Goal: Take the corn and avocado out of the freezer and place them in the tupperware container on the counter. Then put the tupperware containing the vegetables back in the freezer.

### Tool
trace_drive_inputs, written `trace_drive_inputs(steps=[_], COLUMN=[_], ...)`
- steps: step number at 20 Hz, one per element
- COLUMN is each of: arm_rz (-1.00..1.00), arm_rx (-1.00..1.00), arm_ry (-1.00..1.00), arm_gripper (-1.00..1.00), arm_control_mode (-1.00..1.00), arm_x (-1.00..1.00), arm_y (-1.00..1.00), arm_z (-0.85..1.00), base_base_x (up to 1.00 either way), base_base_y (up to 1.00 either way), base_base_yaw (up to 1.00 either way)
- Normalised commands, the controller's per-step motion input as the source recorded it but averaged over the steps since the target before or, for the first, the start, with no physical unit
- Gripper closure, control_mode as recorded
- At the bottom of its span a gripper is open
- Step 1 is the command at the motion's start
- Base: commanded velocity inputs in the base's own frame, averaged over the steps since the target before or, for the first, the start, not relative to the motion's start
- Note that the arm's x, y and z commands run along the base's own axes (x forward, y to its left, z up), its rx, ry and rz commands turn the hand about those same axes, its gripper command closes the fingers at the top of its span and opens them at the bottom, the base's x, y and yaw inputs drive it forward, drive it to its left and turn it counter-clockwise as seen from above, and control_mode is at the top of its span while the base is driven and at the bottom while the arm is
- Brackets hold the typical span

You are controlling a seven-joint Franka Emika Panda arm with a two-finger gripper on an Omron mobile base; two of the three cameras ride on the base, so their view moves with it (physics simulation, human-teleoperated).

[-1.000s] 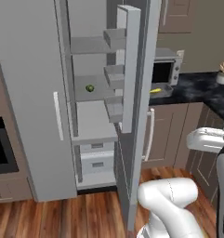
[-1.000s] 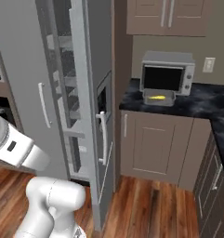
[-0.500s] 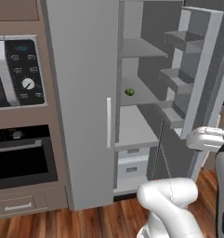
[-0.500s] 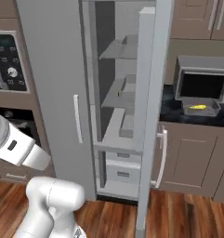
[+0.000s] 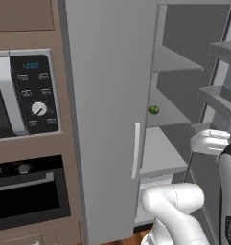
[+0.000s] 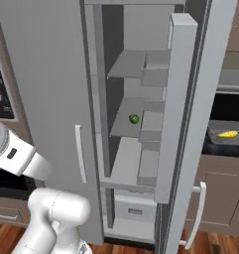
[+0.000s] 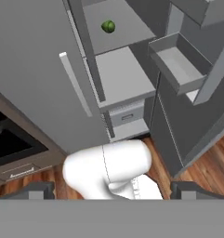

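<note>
Left base view: tall light-grey freezer cabinet [image 5: 107, 95] w/ a white vertical bar handle [image 5: 135, 150] on its shut left door; right door swung open, grey inner shelves exposed. Small dark green rounded avocado [image 5: 154, 109] sits on the middle shelf, near the shelf's front-left edge, just beside the shut door's edge. It looks glossy, egg-like, w/ a lighter green highlight. Pale drawer below the lowest shelf, partly hidden by the arm. Left of the freezer, a black-fronted built-in oven [image 5: 26, 198] under a black control panel w/ a white dial [image 5: 38, 109].

Right base view: same avocado [image 6: 134, 118] on the middle grey shelf, alone, towards the shelf's front. Open door [image 6: 185, 99] stands edge-on w/ grey door bins on its inner face. Beyond the door, at right, small bright yellow corn cob [image 6: 226, 134] lies in the shallow grey tupperware container [image 6: 222, 141] on the black counter [image 6: 225, 149], above brown wooden cabinet doors. Corn is tapered, lying roughly flat.

Hand view: avocado [image 7: 108, 26] near the top, on its grey shelf, well apart from the claw. Gripper [image 7: 112, 189] fingertips [image 7: 38, 190] sit far apart at the bottom edge, jaws wide, nothing between them, holding nothing. Wooden floor [image 7: 211, 162] at lower right.
</note>
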Motion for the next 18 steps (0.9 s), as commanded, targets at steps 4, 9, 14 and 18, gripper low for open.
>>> trace_drive_inputs(steps=[4, 9, 14, 18], arm_rz=[0.00, 0.00, 0.00, -0.08], arm_rx=[0.00, 0.00, 0.00, 0.00], arm_ry=[0.00, 0.00, 0.00, 0.00], arm_gripper=[-1.00, -1.00, -1.00, -1.00], arm_control_mode=[1.00, 1.00, 1.00, -1.00], arm_x=[0.00, 0.00, 0.00, 0.18], arm_y=[0.00, 0.00, 0.00, -0.31], arm_z=[0.00, 0.00, 0.00, -0.16], base_base_x=[0.68, 0.55, 0.43, 0.05], base_base_y=[0.00, -0.01, -0.08, -0.05], base_base_yaw=[-0.12, -0.12, -0.14, -0.03])
